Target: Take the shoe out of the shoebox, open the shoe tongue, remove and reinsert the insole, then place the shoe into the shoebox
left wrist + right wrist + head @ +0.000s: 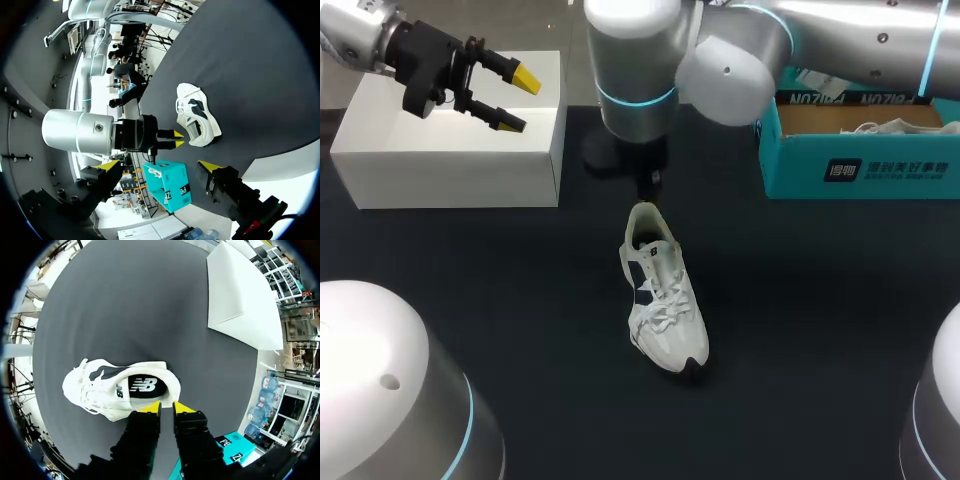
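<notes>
A white sneaker (pixel 663 300) with dark side panels lies upright on the dark table, toe towards me, its dark insole showing in the right wrist view (pixel 142 385). My right gripper (pixel 166 408) hangs just behind the heel rim. Its yellow tips stand a narrow gap apart with nothing seen between them. The left wrist view shows that same right gripper (pixel 178 139) close to the sneaker's (pixel 197 115) heel. My left gripper (pixel 517 100) is open and empty above the white lid (pixel 450 140) at the back left. In its own view the left gripper (pixel 159 164) looks across at the right arm.
The teal shoebox (pixel 860 160) stands open at the back right with white paper inside; it also shows as the shoebox (pixel 167 185) and the shoebox (pixel 230 447). The white lid (pixel 245 300) lies to the left of the right gripper. Two rounded arm bases fill the near corners.
</notes>
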`<move>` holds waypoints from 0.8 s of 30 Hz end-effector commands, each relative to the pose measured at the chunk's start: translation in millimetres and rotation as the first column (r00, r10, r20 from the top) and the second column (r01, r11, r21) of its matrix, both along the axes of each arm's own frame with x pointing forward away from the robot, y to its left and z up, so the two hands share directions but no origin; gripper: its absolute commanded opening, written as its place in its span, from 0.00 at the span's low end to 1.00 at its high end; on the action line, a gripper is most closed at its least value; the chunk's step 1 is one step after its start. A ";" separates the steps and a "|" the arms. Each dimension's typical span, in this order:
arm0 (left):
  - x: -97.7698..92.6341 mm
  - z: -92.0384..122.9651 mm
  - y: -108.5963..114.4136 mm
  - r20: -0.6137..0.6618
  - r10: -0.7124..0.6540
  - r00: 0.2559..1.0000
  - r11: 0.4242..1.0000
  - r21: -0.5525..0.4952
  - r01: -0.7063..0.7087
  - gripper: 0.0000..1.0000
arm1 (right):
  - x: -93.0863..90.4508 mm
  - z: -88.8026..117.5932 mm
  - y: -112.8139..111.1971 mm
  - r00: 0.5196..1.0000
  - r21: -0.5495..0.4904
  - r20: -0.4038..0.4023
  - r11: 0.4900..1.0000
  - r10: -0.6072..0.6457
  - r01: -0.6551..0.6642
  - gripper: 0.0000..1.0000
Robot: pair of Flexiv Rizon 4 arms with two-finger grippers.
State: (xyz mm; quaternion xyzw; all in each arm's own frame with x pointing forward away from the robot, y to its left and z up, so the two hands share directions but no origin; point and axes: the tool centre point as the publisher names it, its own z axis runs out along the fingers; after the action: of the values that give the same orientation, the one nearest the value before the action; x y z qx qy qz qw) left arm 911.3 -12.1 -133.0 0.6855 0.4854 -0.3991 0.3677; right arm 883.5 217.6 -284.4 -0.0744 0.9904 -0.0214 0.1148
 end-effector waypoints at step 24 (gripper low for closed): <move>-0.7 0.4 0.1 0.002 0.001 1.000 1.000 0.003 -0.001 1.00 | 31.3 -46.4 -0.7 0.999 0.011 -0.036 1.000 0.016 -0.015 0.49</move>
State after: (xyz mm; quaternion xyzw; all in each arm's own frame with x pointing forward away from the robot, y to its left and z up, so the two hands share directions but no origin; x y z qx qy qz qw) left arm 911.3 -12.1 -133.0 0.6855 0.4854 -0.3991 0.3678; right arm 909.9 214.0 -326.3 -0.0802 0.9915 -0.0146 0.1014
